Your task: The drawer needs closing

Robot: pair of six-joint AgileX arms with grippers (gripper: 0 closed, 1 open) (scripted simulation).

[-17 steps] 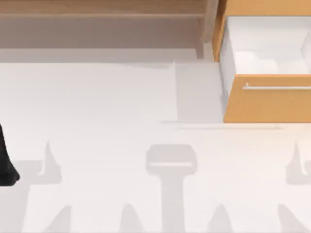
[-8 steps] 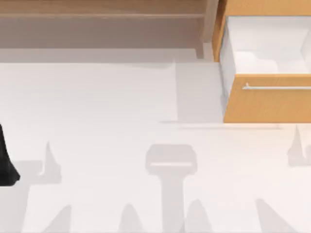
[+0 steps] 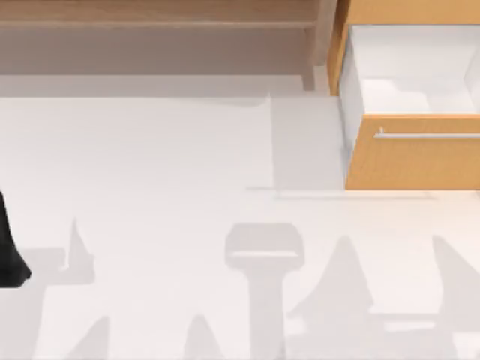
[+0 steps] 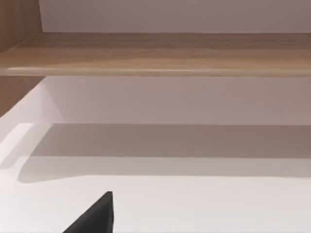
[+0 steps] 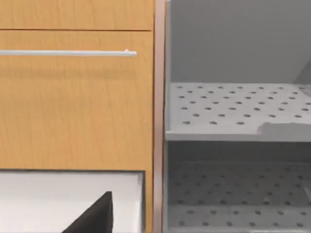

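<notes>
At the table's [image 3: 150,165] far right, the drawer [image 3: 412,154] stands pulled out, its right end cut off. The left arm [image 3: 9,255] sits parked at the left edge. Whether either gripper is open, I cannot tell.

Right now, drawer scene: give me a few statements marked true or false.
1. The drawer stands pulled out, its white inside showing. True.
2. The drawer's silver bar handle runs vertically. False: it runs horizontally across the orange-tan front.
3. The drawer is at the table's left side in the top view. False: it is at the right side.
4. A long brown wooden shelf runs along the back, left of the drawer. True.
5. A gripper is clamped on the handle. False: nothing touches the handle; a dark part of the left arm sits at the table's left edge.
</notes>
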